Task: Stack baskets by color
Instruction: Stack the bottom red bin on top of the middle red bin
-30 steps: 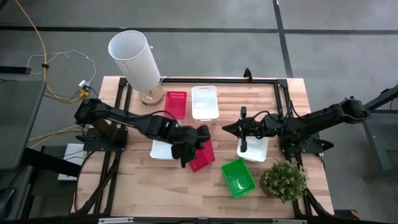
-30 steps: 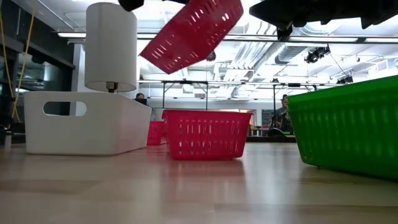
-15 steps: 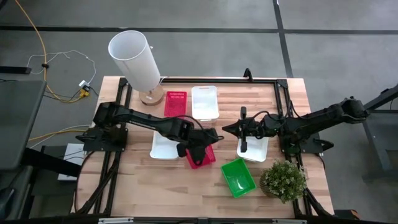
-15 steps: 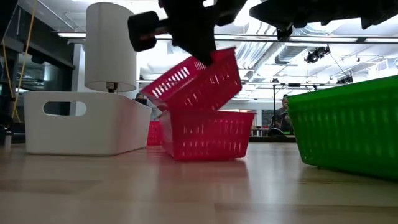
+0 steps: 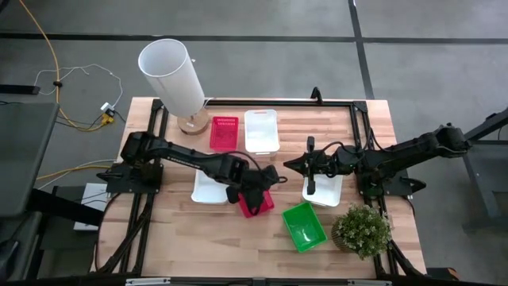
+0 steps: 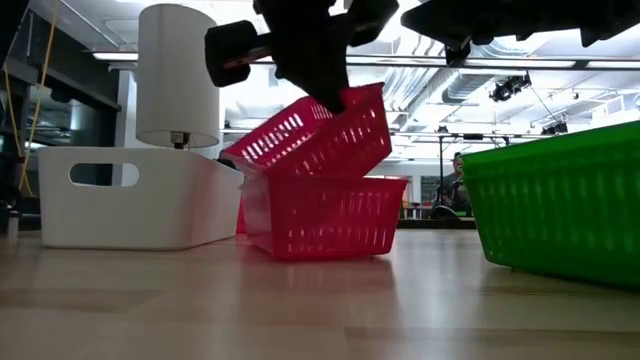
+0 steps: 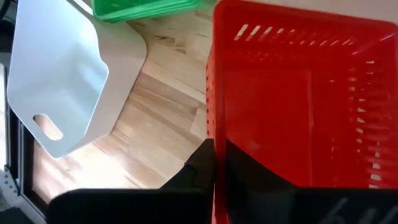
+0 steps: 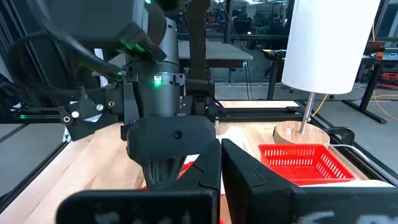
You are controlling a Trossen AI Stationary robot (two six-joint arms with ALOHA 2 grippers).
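My left gripper [image 5: 255,187] is shut on a red basket [image 6: 315,135] that tilts over a second red basket [image 6: 330,218] at the table's middle. One end of the held basket rests on the lower basket's rim and the other end stands higher. A third red basket [image 5: 224,132] sits far back beside a white basket [image 5: 261,129]. Two more white baskets [image 5: 208,187] [image 5: 325,191] and a green basket [image 5: 305,226] lie around. My right gripper [image 8: 221,171] hangs shut and level right of centre, holding nothing. My left gripper pinches one wall of the upper red basket [image 7: 214,134] at its rim, one finger [image 7: 198,165] outside and one inside. It comes slanting down from above. The basket hangs tilted, its low end [image 6: 250,165] on the lower red basket.
A tall white cylinder on a wooden foot [image 5: 173,75] stands at the far left. A potted green plant [image 5: 362,230] sits at the near right, beside the green basket. Bare wood lies along the near edge.
My left gripper has come down and a little toward the table's right with the red basket. The basket, which hung clear and tilted above, now rests with its low end on the red basket below. The right arm kept still.
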